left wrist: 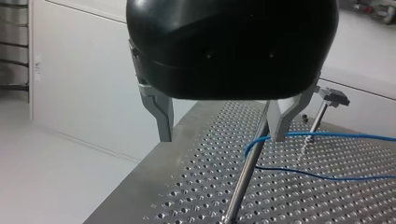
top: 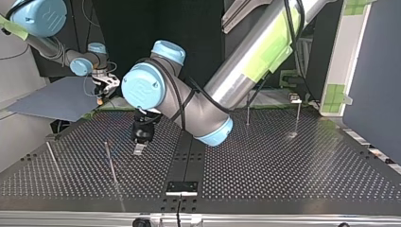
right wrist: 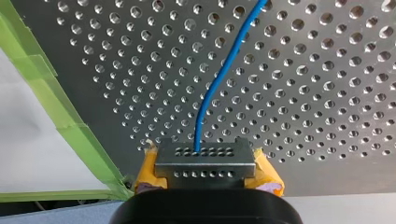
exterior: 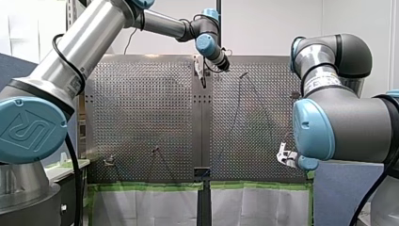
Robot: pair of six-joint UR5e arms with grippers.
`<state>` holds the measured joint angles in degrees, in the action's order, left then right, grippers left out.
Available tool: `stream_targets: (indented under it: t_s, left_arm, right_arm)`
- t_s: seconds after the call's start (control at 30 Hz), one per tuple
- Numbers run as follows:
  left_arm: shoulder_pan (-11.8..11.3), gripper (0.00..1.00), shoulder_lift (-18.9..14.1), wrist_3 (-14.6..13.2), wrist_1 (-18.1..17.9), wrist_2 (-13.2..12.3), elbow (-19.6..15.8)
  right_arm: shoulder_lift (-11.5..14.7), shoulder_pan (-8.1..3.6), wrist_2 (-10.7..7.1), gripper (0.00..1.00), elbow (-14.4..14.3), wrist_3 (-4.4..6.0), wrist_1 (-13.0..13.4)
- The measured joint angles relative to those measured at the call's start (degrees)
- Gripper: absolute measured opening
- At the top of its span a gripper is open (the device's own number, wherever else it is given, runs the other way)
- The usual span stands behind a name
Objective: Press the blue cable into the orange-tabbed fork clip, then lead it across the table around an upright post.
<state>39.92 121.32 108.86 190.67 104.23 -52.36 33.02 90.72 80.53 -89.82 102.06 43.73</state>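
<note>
The blue cable [right wrist: 219,74] runs over the perforated table [right wrist: 327,116] and ends between the closed fingers of my right gripper [right wrist: 204,161], whose yellow pads [right wrist: 148,170] show at both sides. In the left wrist view the blue cable [left wrist: 327,136] loops around a slanting metal post [left wrist: 247,172] close to one metal finger [left wrist: 284,119]. My left gripper [left wrist: 224,135] is open and holds nothing. It hangs over the far middle of the table [exterior: 203,77]. No orange-tabbed clip shows clearly in any view.
A second post with a small flat head [left wrist: 327,100] stands beyond my left gripper. More thin posts [top: 247,111] rise from the table, one leaning at the top view's left [top: 51,158]. Green tape [right wrist: 70,126] lines the table's edge. A black strip [top: 182,187] splits the plate.
</note>
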Motion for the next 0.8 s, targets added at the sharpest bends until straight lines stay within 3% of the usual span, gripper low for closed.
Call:
stream_targets:
  t_s: [0.33, 0.47, 0.67, 0.8]
  left_arm:
    - [0.1, 1.0, 0.0, -5.9, 0.0, -0.4, 0.0]
    - [0.1, 1.0, 0.0, -8.1, -0.6, -2.1, 0.0]
    - [0.4, 1.0, 0.0, -9.1, -1.6, -4.9, 0.0]
    - [0.5, 1.0, 0.0, -9.2, -1.8, -5.5, 0.0]
  right_arm:
    - [0.0, 0.06, -0.01, 0.0, 0.0, 0.0, 0.0]
    - [0.0, 0.1, -0.01, 0.0, 0.0, 0.0, 0.0]
    - [0.0, 0.14, -0.01, 0.0, 0.0, 0.0, 0.0]
    - [0.0, 0.19, -0.02, 0.0, 0.1, 0.0, -0.1]
